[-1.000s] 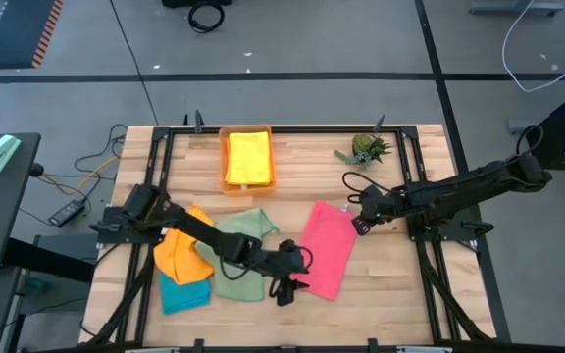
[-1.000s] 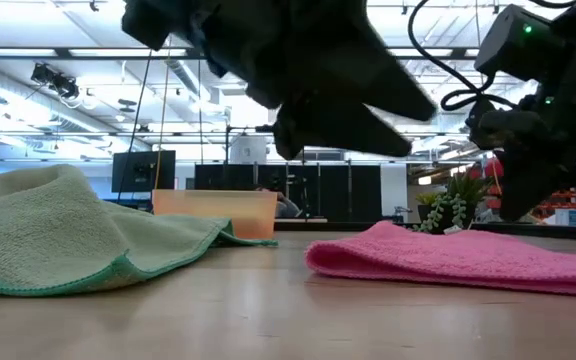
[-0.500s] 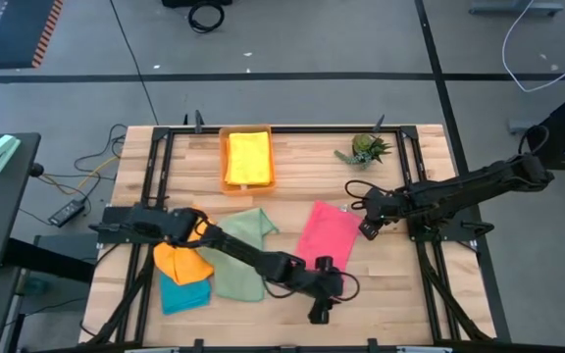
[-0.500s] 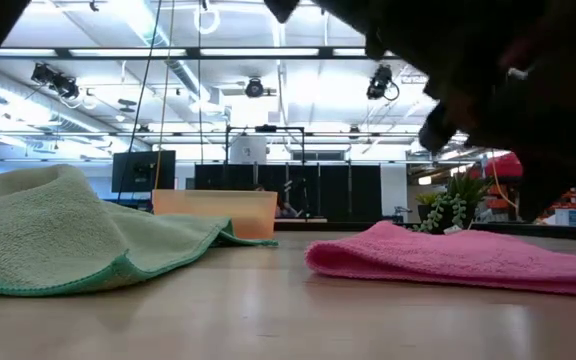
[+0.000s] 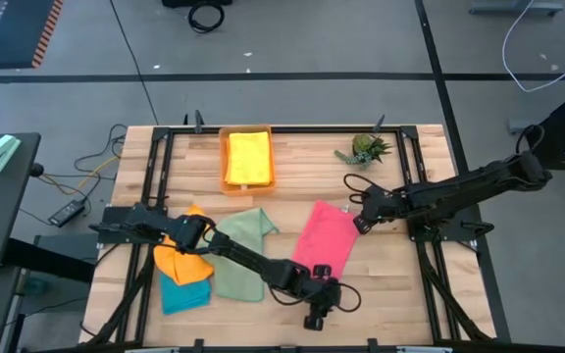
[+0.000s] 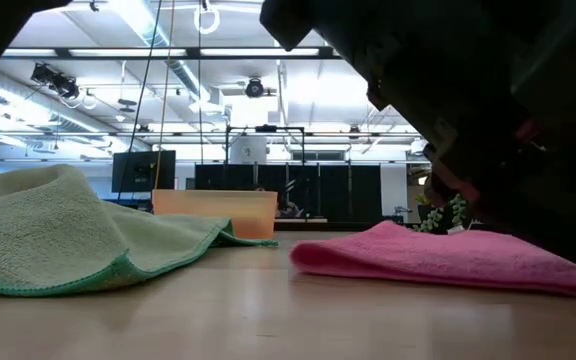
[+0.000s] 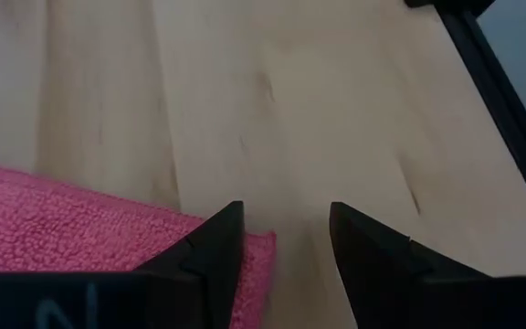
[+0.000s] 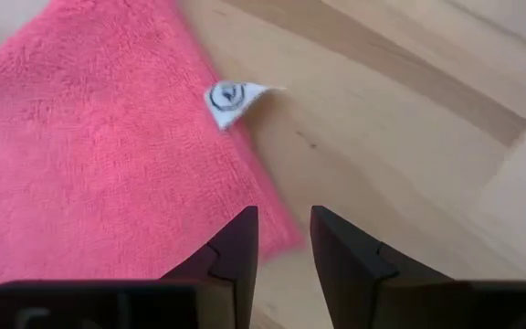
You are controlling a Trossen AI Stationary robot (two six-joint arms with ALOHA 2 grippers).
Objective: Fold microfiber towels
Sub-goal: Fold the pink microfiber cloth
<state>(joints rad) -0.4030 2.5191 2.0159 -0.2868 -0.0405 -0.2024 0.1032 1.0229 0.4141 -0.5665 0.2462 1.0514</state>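
The pink towel [image 5: 326, 242] lies flat mid-frame. The left gripper [image 5: 313, 320] sits open at its lower corner, the right gripper [image 5: 360, 223] open at its upper right corner; both hold nothing.

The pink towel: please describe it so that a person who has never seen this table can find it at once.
On the wooden table, look right of centre, in front of the orange tray and the small plant. The pink towel lies flat there, alone. The green towel, orange towel and teal towel overlap in a group to its left.
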